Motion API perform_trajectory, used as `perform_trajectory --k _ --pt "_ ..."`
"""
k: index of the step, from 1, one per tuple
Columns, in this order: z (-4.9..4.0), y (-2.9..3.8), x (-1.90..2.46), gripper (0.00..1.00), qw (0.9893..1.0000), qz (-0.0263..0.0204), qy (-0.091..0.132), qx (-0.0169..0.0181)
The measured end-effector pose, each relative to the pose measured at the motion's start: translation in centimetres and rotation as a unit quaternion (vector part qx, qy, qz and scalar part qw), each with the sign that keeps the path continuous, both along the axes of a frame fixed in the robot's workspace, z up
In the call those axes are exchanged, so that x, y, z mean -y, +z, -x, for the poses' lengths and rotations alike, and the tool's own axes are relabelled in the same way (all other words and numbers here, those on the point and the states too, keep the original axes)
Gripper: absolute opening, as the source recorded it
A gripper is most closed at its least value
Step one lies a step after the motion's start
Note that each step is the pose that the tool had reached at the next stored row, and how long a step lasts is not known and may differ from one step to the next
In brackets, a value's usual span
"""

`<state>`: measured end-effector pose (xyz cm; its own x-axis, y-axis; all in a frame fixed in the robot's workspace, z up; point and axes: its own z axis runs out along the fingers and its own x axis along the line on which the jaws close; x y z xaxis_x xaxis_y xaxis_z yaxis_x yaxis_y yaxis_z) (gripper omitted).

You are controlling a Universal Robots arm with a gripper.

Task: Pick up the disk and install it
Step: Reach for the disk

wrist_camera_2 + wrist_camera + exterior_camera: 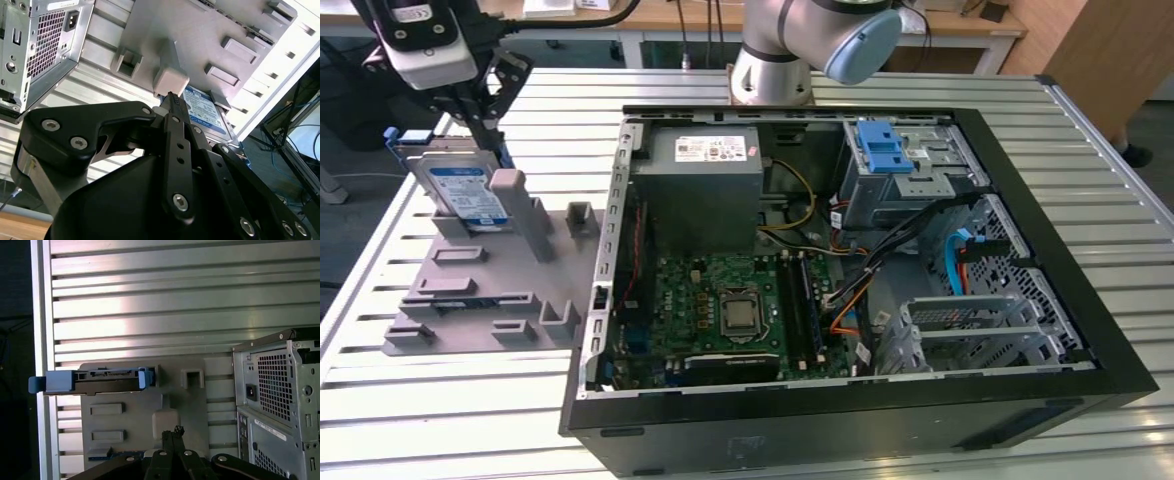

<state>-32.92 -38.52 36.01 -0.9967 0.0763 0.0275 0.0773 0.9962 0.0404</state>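
The disk (463, 190) is a silver-grey drive with a white-and-blue label and a blue frame. It stands on edge in a slot of the grey fixture plate (480, 300), at the exterior view's left. In the first wrist view the disk (97, 380) is edge-on; in the second wrist view the disk (206, 114) shows its label. My gripper (480, 125) hangs just above the disk's top edge. Its black fingers are shut together with nothing between them, seen at the gripper (172, 100) and at the gripper (175, 432), beside a grey post (165, 421) and apart from the disk.
An open computer case (1067, 300) lies on the slatted metal table (1121, 160), with a grey power supply (707, 185), a green motherboard (734, 300), cables and a blue drive-bay latch (887, 150) inside. The arm's base (774, 70) stands behind the case.
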Motion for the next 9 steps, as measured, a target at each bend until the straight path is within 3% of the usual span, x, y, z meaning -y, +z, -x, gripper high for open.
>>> perform_trajectory --k 9 --pt "0.15 -0.12 0.00 0.11 1.0000 0.0000 0.000 -0.0028"
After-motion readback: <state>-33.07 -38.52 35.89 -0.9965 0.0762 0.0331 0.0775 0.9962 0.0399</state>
